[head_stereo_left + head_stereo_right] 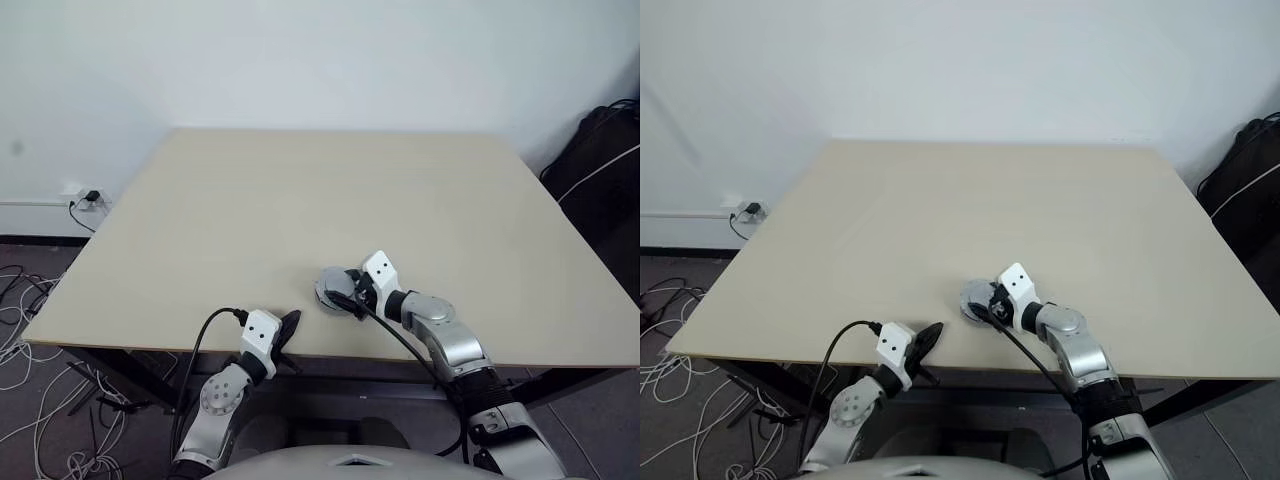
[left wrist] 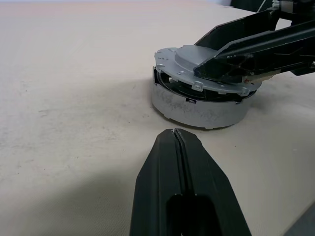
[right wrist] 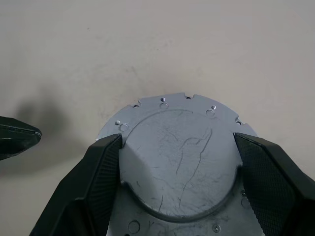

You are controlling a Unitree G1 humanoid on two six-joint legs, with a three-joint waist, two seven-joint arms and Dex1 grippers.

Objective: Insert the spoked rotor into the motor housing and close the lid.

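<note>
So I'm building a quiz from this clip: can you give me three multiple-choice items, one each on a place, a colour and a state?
1. Where does the lid sit?
A. flat on the table
B. tilted on the grey round body
C. on the floor

2. What colour is the lid's top?
A. grey
B. red
C. copper

3. How do the left gripper fingers stand?
A. wide apart
B. around the lid
C. pressed together

Answers:
1 B, a gap shows under one edge.
2 A, smooth grey with a raised middle.
3 C, only a thin seam between them.
</note>
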